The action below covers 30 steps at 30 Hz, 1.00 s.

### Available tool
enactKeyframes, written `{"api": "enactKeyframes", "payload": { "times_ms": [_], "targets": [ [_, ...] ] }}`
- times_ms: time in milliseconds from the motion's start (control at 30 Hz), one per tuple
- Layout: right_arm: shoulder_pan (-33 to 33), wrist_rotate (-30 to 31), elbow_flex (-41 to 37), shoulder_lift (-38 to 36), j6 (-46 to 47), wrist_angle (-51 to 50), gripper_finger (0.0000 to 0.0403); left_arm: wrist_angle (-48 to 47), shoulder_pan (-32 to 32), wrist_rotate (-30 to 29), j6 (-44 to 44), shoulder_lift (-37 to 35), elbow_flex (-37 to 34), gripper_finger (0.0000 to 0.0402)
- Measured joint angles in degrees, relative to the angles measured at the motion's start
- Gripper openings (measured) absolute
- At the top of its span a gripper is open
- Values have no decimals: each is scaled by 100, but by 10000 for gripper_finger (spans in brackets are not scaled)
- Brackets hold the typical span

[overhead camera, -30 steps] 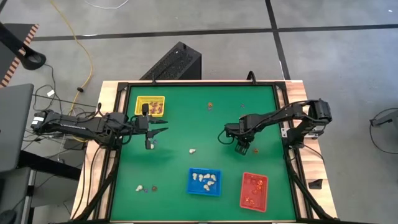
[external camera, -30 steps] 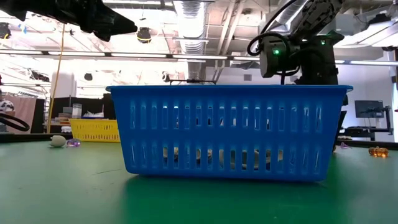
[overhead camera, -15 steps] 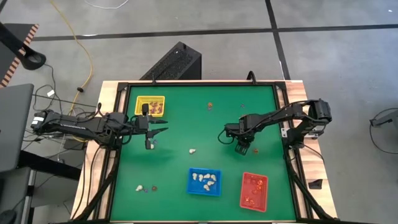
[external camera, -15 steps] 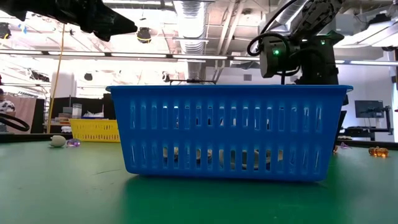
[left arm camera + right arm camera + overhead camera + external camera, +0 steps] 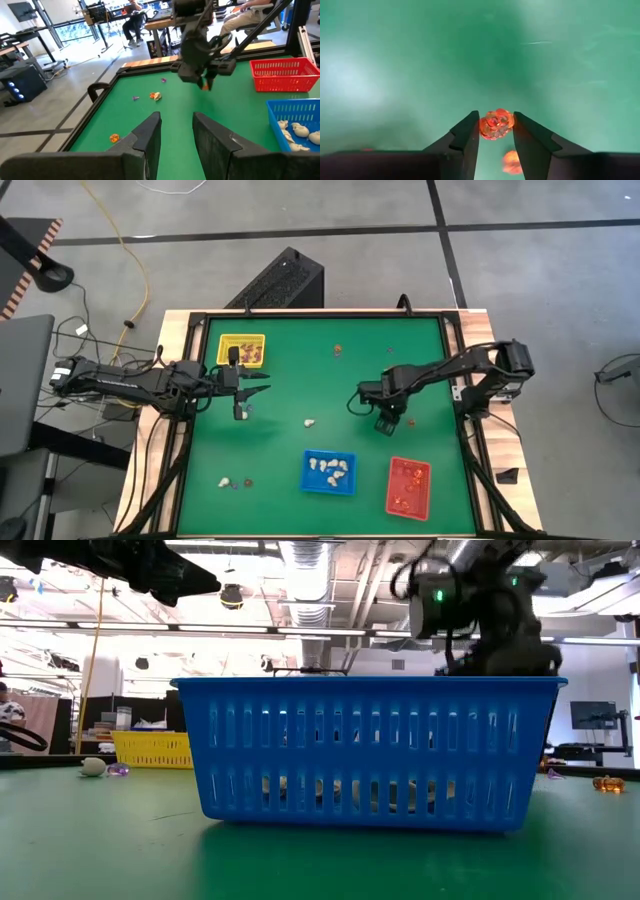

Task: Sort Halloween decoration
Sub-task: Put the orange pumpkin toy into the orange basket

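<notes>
My right pincer [image 5: 387,423] hangs over the green table [image 5: 330,385] right of centre in the high view, above and a little left of the red tray [image 5: 409,486] in the lower right. From overhead I cannot tell what sits between its fingers. Only my right wrist view settles it: the two dark fingers [image 5: 466,140] are pinched on an orange-red trinket [image 5: 496,123], a small clear rosette at the frame's lower middle, with the green surface blurred behind it. A second orange blur [image 5: 511,161] shows below it between the fingers; I cannot tell what it is.

My left pincer [image 5: 243,402] waits left of centre in the high view, just below the yellow tray [image 5: 241,351] in the upper left. Its wrist view shows the fingers [image 5: 148,136] spread with bare green between them, holding nothing. That view also catches my right arm from across the table, an orange speck [image 5: 204,86] at its tip.

The high view alone gives the whole sort: whitish trinkets in the blue tray [image 5: 329,472] at lower centre, a lone cream trinket [image 5: 309,422] mid-table, a few pieces [image 5: 234,481] at lower left and more [image 5: 338,350] at upper centre. In the low view the blue tray fills the middle and hides most of this.
</notes>
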Motion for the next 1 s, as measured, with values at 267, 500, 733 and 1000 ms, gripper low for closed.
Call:
{"api": "enactKeyframes", "payload": {
  "times_ms": [267,500,733,1000],
  "targets": [
    [1401,-309,822,-15,1495,-420,126,-2,0,31,0,-1,0,102],
    [2877,-371,1178,-19,3629,-330,140,0,-2,184,4,0,0,102],
    [3844,-63,1178,-19,5461,-181,141,23,-2,181,-35,-1,0,102],
    [4040,256,1178,-19,5740,-275,170,25,-2,181,-84,0,-2,102]
  ]
}}
